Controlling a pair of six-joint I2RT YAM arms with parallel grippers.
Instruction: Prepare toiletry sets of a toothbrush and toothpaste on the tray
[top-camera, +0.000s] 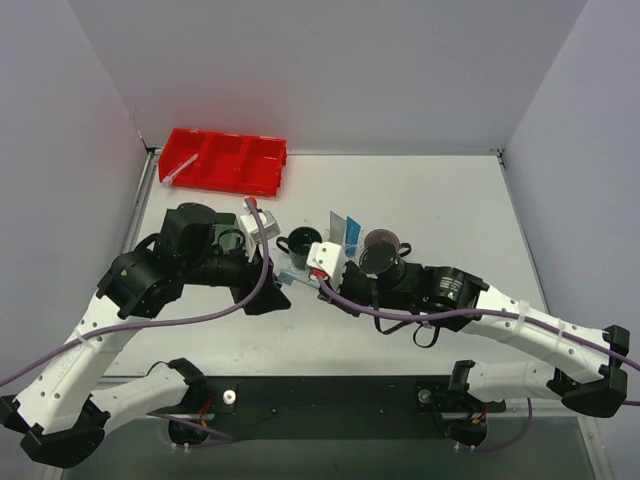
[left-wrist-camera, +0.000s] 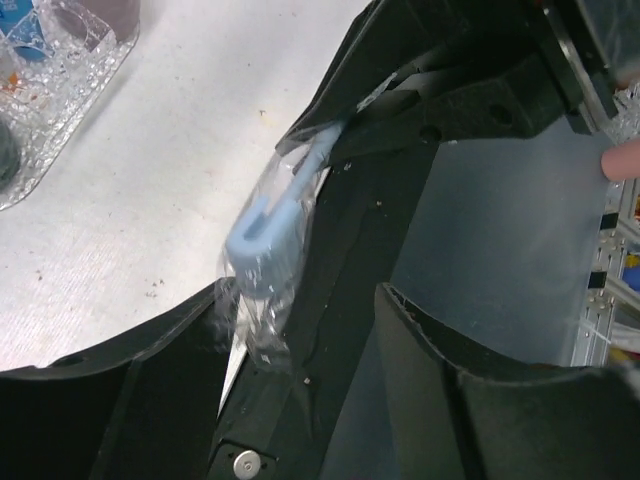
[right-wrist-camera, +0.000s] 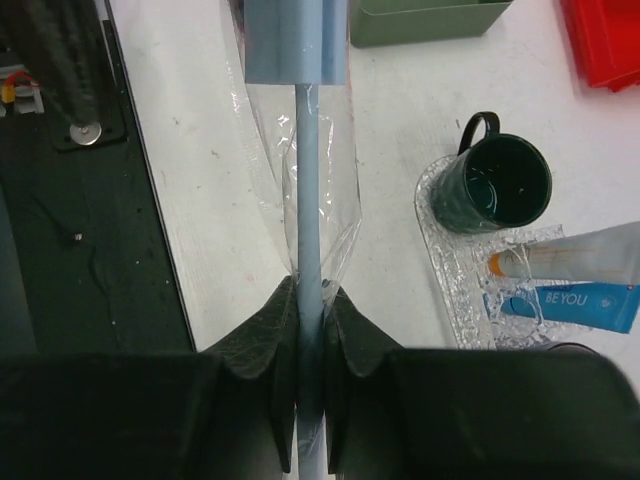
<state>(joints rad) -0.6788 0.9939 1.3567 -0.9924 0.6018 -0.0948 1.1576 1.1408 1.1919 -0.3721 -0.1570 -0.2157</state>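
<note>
My right end effector (right-wrist-camera: 310, 305) is clamped tight on the handle of a thin pale-blue toothbrush (right-wrist-camera: 308, 200) sealed in a clear plastic wrapper, holding it above the white worktop (right-wrist-camera: 190, 200). My left end effector (left-wrist-camera: 305, 300) has its jaws standing apart. The brush's wrapped head lies between them, close to one finger; I cannot tell whether it touches. Off to the side, the clear bumpy oval plastic tray (right-wrist-camera: 440, 245) carries a dark green mug (right-wrist-camera: 495, 185). A white-grey toothpaste tube (right-wrist-camera: 580, 255) and a bright blue toothpaste tube (right-wrist-camera: 575, 305) lie side by side on the tray too.
</note>
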